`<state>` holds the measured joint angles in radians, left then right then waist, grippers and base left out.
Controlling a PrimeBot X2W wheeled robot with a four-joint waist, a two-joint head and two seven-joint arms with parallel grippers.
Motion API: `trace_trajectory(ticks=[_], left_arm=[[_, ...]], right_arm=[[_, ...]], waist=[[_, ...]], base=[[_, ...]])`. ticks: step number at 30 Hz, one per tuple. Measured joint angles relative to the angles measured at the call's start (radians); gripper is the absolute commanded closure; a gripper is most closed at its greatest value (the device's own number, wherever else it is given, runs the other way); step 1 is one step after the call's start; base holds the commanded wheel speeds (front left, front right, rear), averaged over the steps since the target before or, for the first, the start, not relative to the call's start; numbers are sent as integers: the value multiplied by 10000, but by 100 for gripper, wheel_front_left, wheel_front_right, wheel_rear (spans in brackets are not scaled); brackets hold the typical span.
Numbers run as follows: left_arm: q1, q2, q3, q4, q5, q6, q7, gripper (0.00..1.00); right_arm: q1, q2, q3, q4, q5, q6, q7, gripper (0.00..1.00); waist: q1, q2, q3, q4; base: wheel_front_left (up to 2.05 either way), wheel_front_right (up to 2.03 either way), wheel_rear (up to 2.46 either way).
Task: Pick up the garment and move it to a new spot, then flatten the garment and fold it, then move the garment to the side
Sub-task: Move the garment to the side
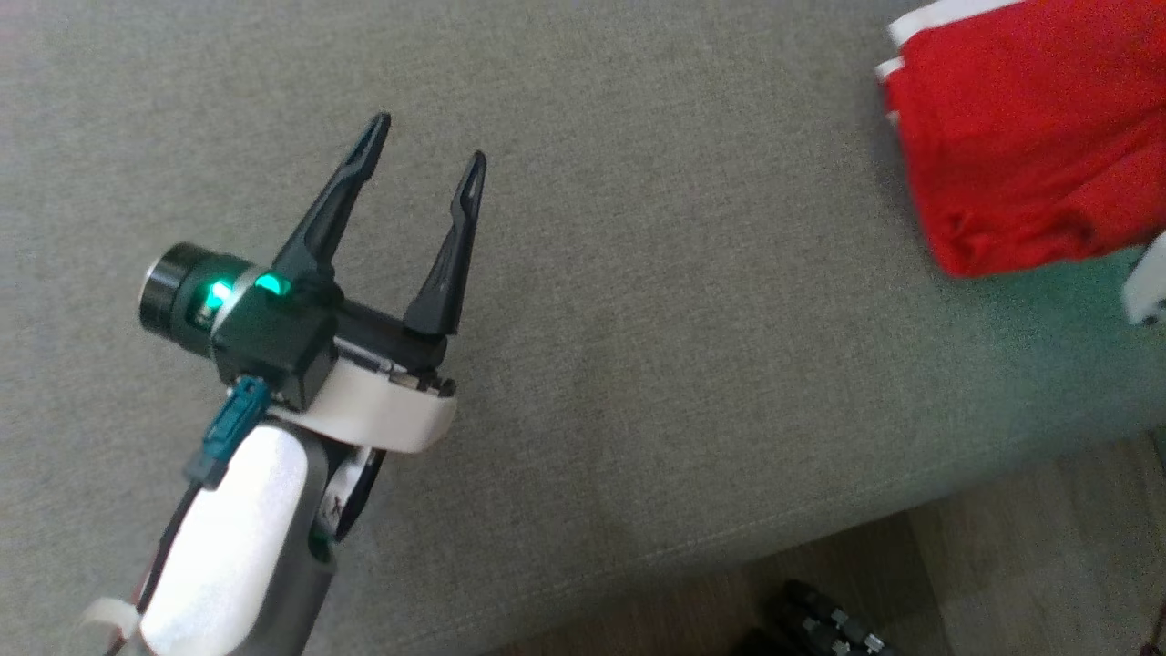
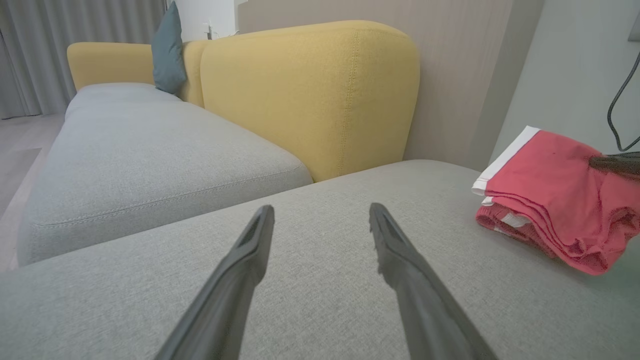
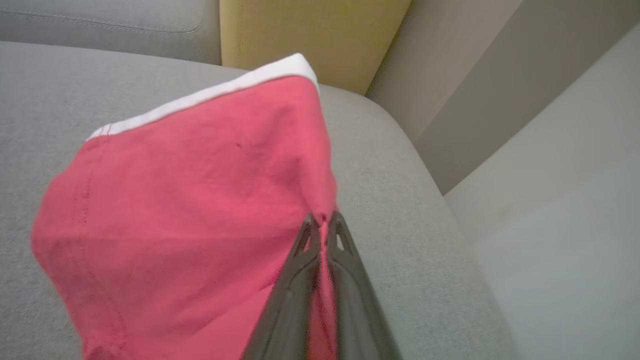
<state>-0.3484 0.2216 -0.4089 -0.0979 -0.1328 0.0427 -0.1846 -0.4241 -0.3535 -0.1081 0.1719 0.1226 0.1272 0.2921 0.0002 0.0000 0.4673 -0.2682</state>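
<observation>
No text, brand, number or sign can be read. The garment [image 3: 190, 190] is red cloth with a white band and has no legible print or tag. There is a small dark mark [image 1: 336, 510] on the left arm's wrist, too blurred to read.
</observation>
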Motion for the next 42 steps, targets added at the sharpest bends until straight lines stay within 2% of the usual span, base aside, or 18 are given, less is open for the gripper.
trace_trajectory(ticks=[6, 12, 17, 18, 20, 21, 22, 23, 28, 35, 38, 42], left_arm=[[-303, 67, -86, -134, 84, -88, 113, 0], [-552, 159, -265, -282, 169, -178, 178, 0], [-888, 190, -303, -303, 169, -265, 247, 0], [-917, 196, -301, -303, 167, -265, 245, 0], [-949, 198, -326, -293, 167, -351, 245, 0], [-979, 196, -355, -274, 167, -357, 242, 0], [-1025, 194, -370, -238, 167, -395, 234, 0], [-1025, 194, -370, -238, 167, -395, 234, 0], [-1141, 157, -382, 0, 111, -395, 65, 0], [-1000, 117, -337, 454, -199, -249, -224, 0], [-794, 90, -318, 625, -282, -153, -332, 0], [-230, 63, -270, 853, -393, 31, -389, 0]], right_arm=[[-341, 63, -997, -414, 100, 0, 251, 100], [-434, 387, -1758, -656, 151, 0, 353, 100], [-600, 658, -2167, -577, -416, 0, 222, 100], [-610, 729, -2226, -548, -593, 0, 73, 83], [-646, 945, -2456, -372, -1106, 0, -238, 58], [-668, 1032, -2612, -282, -1425, 0, -412, 24], [-713, 1150, -2792, -203, -1708, 0, -543, 24], [-713, 1150, -2792, -203, -1708, 0, -543, 0], [-979, 1919, -3379, -130, -2516, 0, -1189, 0], [-421, 2481, -3624, -410, -2466, 0, -2265, 0], [226, 2708, -3304, -640, -2148, 0, -2621, 0], [1131, 2936, -2282, -1231, -1779, 0, -3037, 0]], waist=[[-1, 0, 450, -159], [-1, 0, 892, -177], [0, 0, 1285, -141], [-1, 0, 1357, -126], [-1, 0, 1490, -84], [0, 0, 1539, -46], [0, 0, 1573, -2], [0, 0, 1573, -2], [-1, 0, 1590, 203], [-2, 0, 1060, 387], [-2, 0, 728, 448], [-3, 0, 173, 542]], base=[[0, 0, 0], [0, 0, 0], [0, 0, 0], [0, 0, 0], [0, 0, 0], [0, 0, 0], [0, 0, 0], [0, 0, 0], [0, 0, 0], [0, 0, 0], [0, 0, 0], [0, 0, 0]])
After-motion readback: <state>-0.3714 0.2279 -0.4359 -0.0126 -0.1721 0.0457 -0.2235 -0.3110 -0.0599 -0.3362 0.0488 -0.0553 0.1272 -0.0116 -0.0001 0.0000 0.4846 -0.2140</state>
